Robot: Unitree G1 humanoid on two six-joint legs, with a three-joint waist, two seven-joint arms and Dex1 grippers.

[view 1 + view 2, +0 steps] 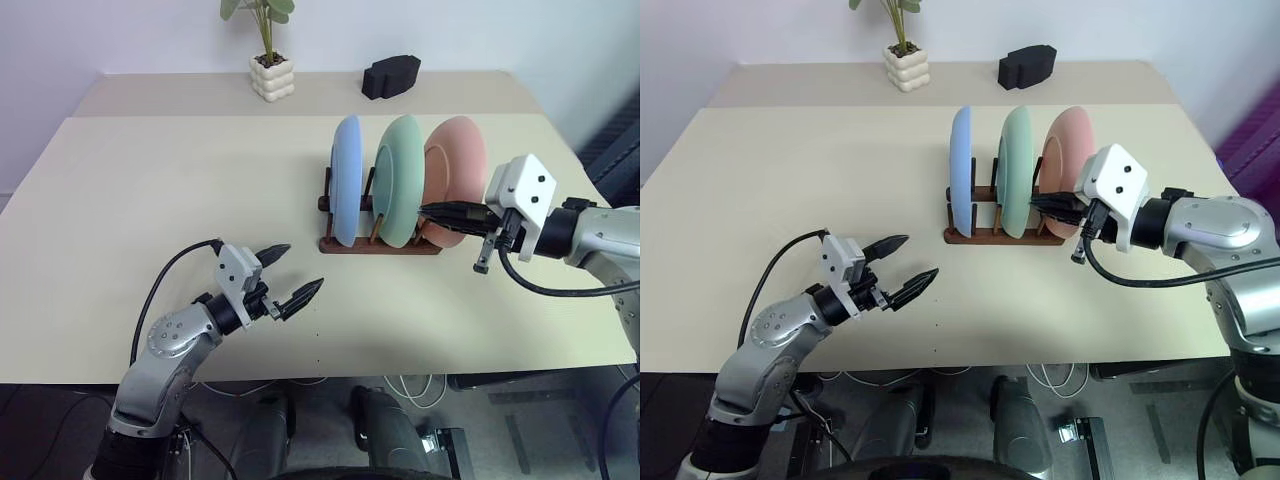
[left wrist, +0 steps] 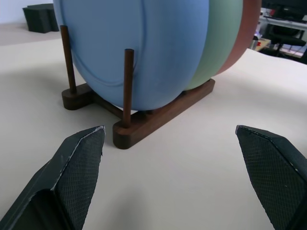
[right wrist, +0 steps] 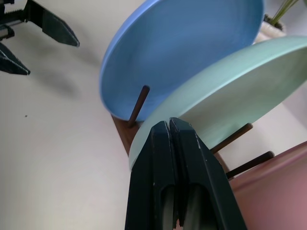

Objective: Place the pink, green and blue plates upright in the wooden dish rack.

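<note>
The wooden dish rack (image 1: 380,243) stands on the table (image 1: 150,200), toward its far right part. All three plates stand upright in the rack, side by side and facing along its length. The blue plate (image 1: 346,180) is at the rack's left end, the green plate (image 1: 400,180) in the middle, the pink plate (image 1: 455,170) at the right end. In the left wrist view the blue plate sits between two upright pegs of the rack, its lower edge down between the rails; the green and pink plates stand close behind it.

Right end effector (image 1: 430,210): black fingers pressed together, nothing between them. It points toward the rack from the rack's right, with its tip in front of the lower part of the pink plate, next to the green plate's edge. Whether the tip touches either plate cannot be told. In the right wrist view the joined fingers (image 3: 163,167) lie over the green plate's rim, with rack pegs and the pink plate beside them.

Left end effector (image 1: 297,272): fingers spread wide apart, empty. It hovers over bare table to the near left of the rack, clear of it, pointing toward the rack's blue-plate end.

Behind the rack, near the table's far edge, a black block (image 1: 390,76) sits, and left of that a small plant in a white pot (image 1: 271,76).
</note>
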